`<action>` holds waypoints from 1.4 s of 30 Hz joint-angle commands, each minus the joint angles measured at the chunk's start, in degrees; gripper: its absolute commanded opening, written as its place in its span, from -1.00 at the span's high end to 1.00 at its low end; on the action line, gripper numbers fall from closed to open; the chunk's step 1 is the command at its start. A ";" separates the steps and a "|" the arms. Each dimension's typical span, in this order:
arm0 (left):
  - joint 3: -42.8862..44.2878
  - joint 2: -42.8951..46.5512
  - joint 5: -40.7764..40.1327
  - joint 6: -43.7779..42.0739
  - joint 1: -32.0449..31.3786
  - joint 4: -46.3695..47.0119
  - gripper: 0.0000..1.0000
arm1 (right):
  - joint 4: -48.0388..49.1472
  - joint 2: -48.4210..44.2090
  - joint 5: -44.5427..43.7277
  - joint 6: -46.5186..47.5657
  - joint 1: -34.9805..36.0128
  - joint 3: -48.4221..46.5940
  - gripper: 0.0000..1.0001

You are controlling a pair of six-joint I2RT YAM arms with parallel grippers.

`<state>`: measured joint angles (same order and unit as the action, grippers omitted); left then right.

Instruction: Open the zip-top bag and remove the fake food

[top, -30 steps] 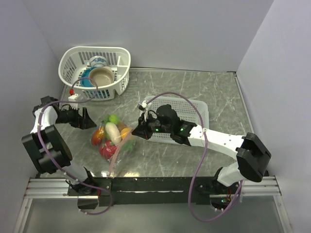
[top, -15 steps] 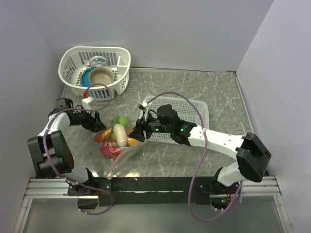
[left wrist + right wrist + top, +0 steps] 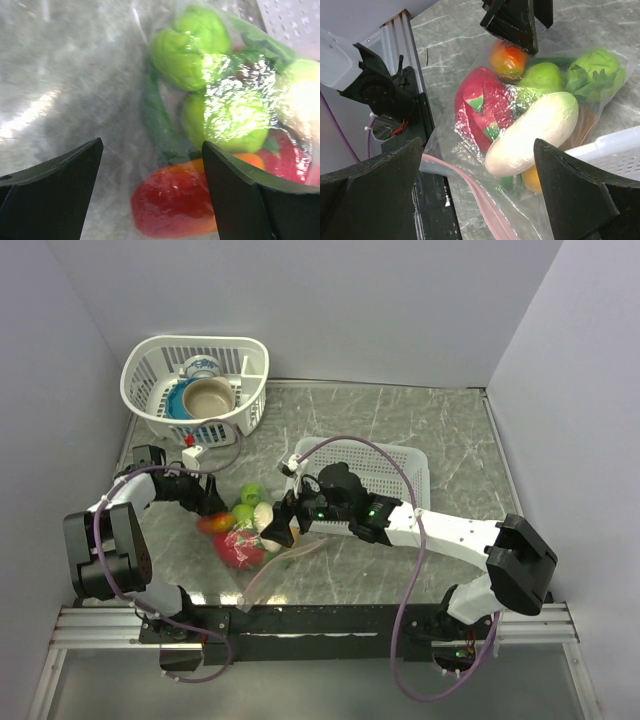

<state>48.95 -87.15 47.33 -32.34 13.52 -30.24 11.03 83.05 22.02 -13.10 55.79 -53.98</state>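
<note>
The clear, floppy zip-top bag (image 3: 262, 545), packed with glossy plastic fake food (image 3: 245, 532), is pictured lying on the grey marbled bench (image 3: 450, 430), just beside the left short side of the flat white mesh basket (image 3: 385, 472).

The left arm's fingers (image 3: 212, 503) are seen spread wide and holding nothing. They are set low at the bag's bulging closed end, on the side farthest from the basket. A red-orange piece (image 3: 170, 207) and a green round piece (image 3: 190, 45) are framed between them through the film.

The right arm's fingers (image 3: 280, 528), brought in past the basket's near left corner, are likewise parted and empty. They are hung above the pink-red dragon fruit (image 3: 480, 112) and the white oblong piece (image 3: 532, 132).

The bag's long axis is seen to slant away from that same corner. The food is heaped at the end farthest from the basket, and the pale pink zipper strip (image 3: 467, 187) trails off at the end closest to it (whether the strip is sealed cannot be told).

The strip is judged to lie nearer the right fingers than the left ones. The opening move would therefore seem to fall to the right arm, the left fingers being placed to pin the closed end. No piece has yet been taken out of the bag.
</note>
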 commanded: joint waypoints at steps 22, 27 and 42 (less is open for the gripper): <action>1.05 -5.21 -18.06 -6.25 -9.39 -3.50 0.81 | 2.16 -8.43 -4.27 0.18 1.34 3.53 -1.00; 4.30 -3.55 -19.47 -7.20 -4.49 -6.14 0.96 | 2.42 -8.86 -3.92 0.45 1.34 4.58 -1.00; 7.39 9.01 -28.26 -13.98 8.89 -9.58 0.96 | 2.43 2.18 -7.95 2.38 6.51 -1.37 -1.00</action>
<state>57.39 -81.65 20.53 -44.38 22.76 -39.77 13.34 79.94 17.87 -12.12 59.70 -49.84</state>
